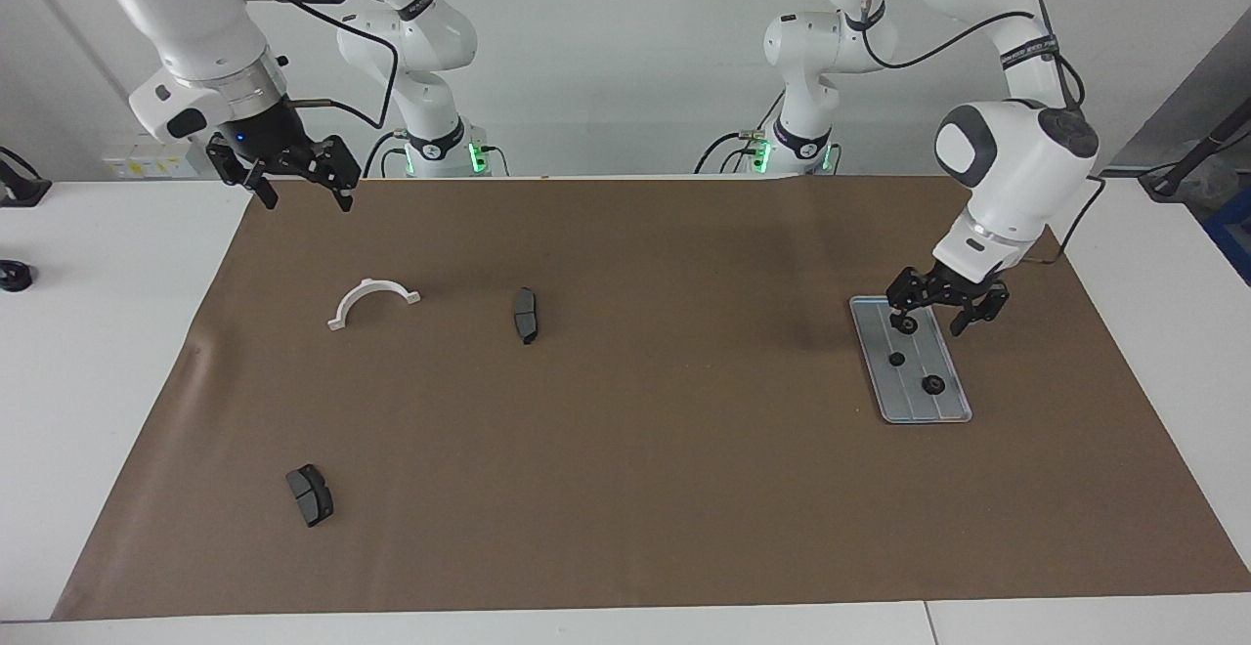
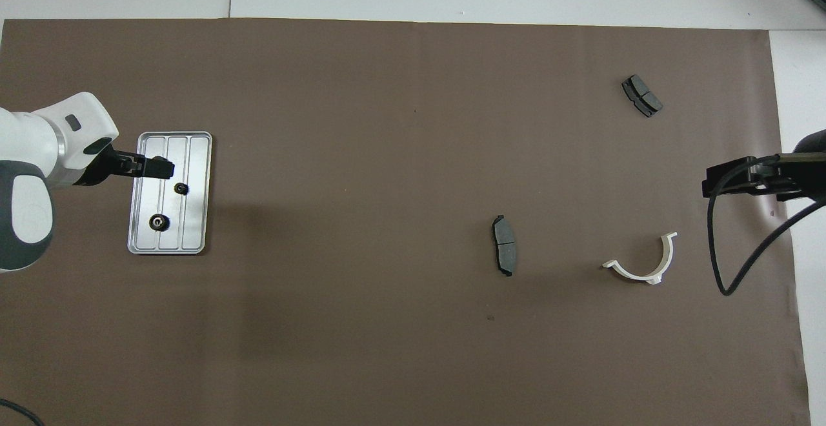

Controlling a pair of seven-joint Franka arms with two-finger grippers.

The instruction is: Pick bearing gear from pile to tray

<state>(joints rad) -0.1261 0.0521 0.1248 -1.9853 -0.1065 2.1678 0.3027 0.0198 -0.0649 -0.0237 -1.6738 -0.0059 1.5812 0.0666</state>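
Gears [image 1: 896, 359]: three of them lie in the tray [image 1: 953, 412] at the right of the facing frame, well apart; the brown mat [image 1: 665, 489] shows only the white bracket [image 1: 372, 301] and two brake pads [image 1: 526, 315], so the job looks all but done. The left claw [image 1: 933, 318] hangs wide and empty over the tray's upper end; the right claw [image 1: 298, 191] waits wide at upper left. The facing view shows the left claw clear above the tray; the overhead view shows it laid across the rim, mostly hiding one gear.

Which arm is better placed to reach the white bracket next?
Right: the right gripper hangs open at the white bracket's end; the left gripper is over the tray.
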